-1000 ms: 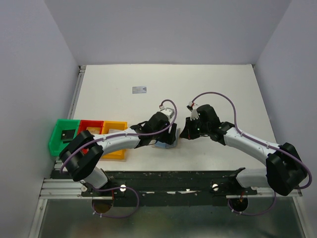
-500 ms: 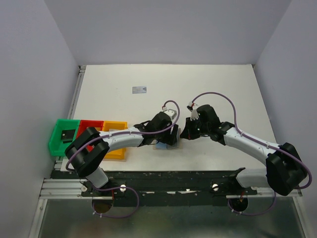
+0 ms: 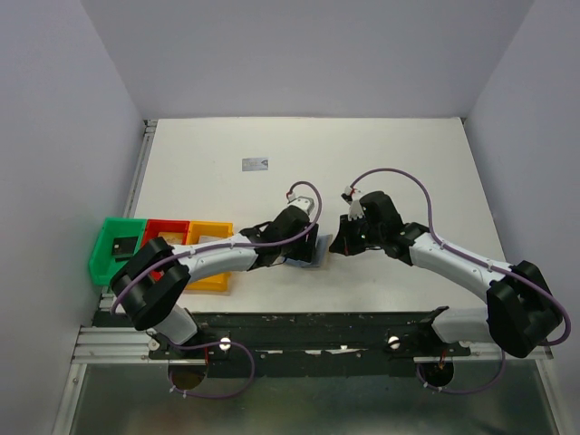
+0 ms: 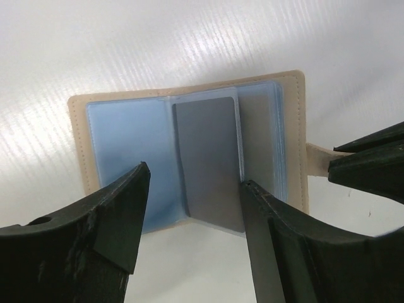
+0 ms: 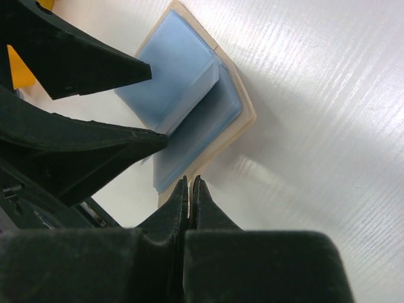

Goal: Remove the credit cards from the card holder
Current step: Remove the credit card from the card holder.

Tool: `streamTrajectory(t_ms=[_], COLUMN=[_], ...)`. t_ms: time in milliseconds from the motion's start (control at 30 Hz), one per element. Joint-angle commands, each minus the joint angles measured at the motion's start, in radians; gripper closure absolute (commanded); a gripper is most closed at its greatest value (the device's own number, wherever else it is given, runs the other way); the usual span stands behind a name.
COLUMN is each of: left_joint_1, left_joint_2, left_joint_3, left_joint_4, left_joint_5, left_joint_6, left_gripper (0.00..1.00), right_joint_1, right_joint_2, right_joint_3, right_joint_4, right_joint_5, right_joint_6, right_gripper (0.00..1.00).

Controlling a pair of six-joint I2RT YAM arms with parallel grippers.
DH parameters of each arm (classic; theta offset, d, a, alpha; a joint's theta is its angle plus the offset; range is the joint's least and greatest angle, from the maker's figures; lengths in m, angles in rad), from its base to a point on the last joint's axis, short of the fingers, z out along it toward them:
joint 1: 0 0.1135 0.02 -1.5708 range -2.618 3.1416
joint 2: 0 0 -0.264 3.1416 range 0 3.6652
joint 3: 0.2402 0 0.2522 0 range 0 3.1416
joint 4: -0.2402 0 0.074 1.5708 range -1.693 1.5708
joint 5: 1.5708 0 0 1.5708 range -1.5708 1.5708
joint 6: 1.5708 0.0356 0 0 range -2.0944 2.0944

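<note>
Narrowing a little since a second ago, the left gripper (image 4: 196,180) holds its jaws open astride the grey credit card (image 4: 208,158), which sits in the card holder (image 4: 77,139) below them. The right gripper (image 5: 190,183) has its jaws closed on the tan tab (image 4: 315,153). If the left jaws close, they could catch the blue sleeve too and drag the holder.

Holder (image 3: 317,251): in the top view, partly hidden under the left arm (image 3: 272,237). In the left wrist view, its 6 o'clock edge is covered by the left gripper (image 4: 194,178), whose fingers are cut off at 6 o'clock. The tab's end is lost inside the right gripper (image 4: 331,156), which is cut off at 3 o'clock. Card (image 4: 208,158): face plain grey. Label (image 3: 256,163): too small to read. Dark item (image 3: 120,245) in the green bin (image 3: 100,265): unidentifiable.
</note>
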State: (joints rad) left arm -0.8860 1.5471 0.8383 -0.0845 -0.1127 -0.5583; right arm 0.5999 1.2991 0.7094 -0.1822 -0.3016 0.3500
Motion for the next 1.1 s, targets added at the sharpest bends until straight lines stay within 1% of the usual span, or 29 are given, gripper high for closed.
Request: streamTrajectory(t_ms=[0, 233, 400, 533, 700, 733, 767, 833, 900, 967, 1067], left_joint_1=[-0.005, 0.002, 0.033, 0.064, 0.079, 0.082, 0.084, 0.09, 0.096, 0.104, 0.108], left_joint_2=[-0.056, -0.116, -0.176, -0.202, -0.217, -0.222, -0.231, -0.252, -0.275, -0.292, -0.292], left_joint_3=[-0.033, -0.062, -0.103, -0.134, -0.157, -0.159, -0.162, -0.163, -0.159, -0.148, -0.128], left_joint_4=[-0.032, -0.043, -0.06, -0.072, -0.074, -0.072, -0.072, -0.072, -0.066, -0.055, -0.026], left_joint_5=[-0.105, -0.165, -0.197, -0.194, -0.183, -0.185, -0.185, -0.188, -0.182, -0.167, -0.131], left_joint_6=[-0.031, -0.057, -0.101, -0.146, -0.163, -0.163, -0.164, -0.163, -0.152, -0.143, -0.127], left_gripper=[0.28, 0.28, 0.29, 0.31, 0.32, 0.32, 0.32, 0.32, 0.34, 0.36, 0.39], right_joint_1=[-0.003, -0.003, -0.005, -0.005, -0.005, -0.005, -0.005, -0.005, -0.005, -0.005, -0.005], right_joint_2=[-0.006, -0.011, -0.008, 0.019, 0.042, 0.042, 0.043, 0.039, 0.022, 0.0, -0.03], right_joint_3=[0.015, 0.021, 0.035, 0.058, 0.091, 0.099, 0.105, 0.127, 0.153, 0.186, 0.24], right_joint_4=[-0.019, -0.034, -0.079, -0.121, -0.166, -0.18, -0.192, -0.227, -0.272, -0.321, -0.364], right_joint_5=[0.002, 0.01, 0.05, 0.07, 0.108, 0.123, 0.139, 0.183, 0.231, 0.28, 0.324], right_joint_6=[-0.02, -0.036, -0.04, -0.045, -0.052, -0.051, -0.051, -0.049, -0.051, -0.054, -0.065], right_gripper=[1.0, 1.0, 1.0, 1.0, 1.0, 0.96, 0.9, 0.67, 0.51, 0.42, 0.4])
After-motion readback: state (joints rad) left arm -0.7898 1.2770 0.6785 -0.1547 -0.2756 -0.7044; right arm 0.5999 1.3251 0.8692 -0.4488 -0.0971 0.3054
